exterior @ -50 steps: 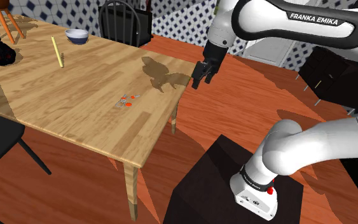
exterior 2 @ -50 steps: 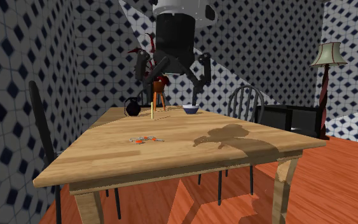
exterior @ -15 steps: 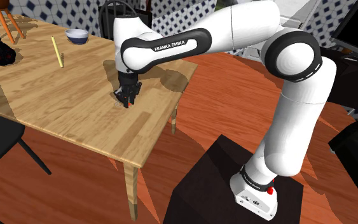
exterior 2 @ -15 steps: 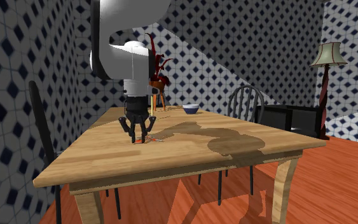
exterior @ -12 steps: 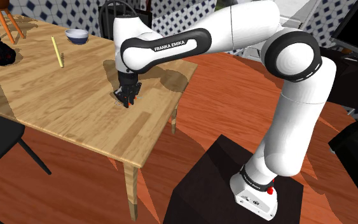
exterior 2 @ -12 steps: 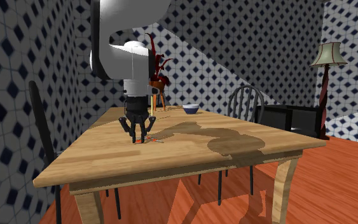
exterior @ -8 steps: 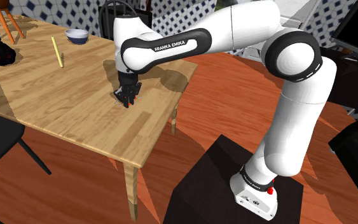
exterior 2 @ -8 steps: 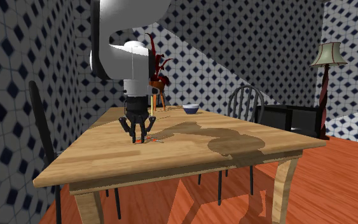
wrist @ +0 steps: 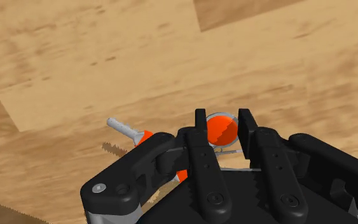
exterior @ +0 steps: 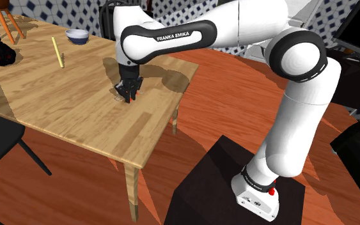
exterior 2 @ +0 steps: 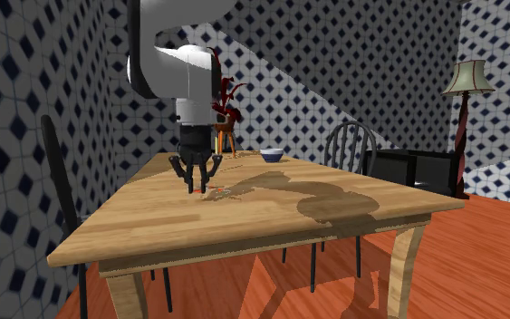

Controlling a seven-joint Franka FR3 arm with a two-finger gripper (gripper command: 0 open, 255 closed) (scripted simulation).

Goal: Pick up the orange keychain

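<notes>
Two black fingers (wrist: 200, 137) of my gripper (wrist: 222, 119) are closed on the round orange part of the keychain (wrist: 222, 132), which I hold close over the wooden table (exterior: 57, 96), while its silver key (wrist: 121, 126) sticks out to one side.

We've got the gripper (wrist: 222, 117) pinching the orange keychain (wrist: 222, 131) by its round disc, fingers tight on either side. A grey key (wrist: 121, 126) juts out beside one finger, over the wooden table (wrist: 75, 57), jagged shadow beneath.
</notes>
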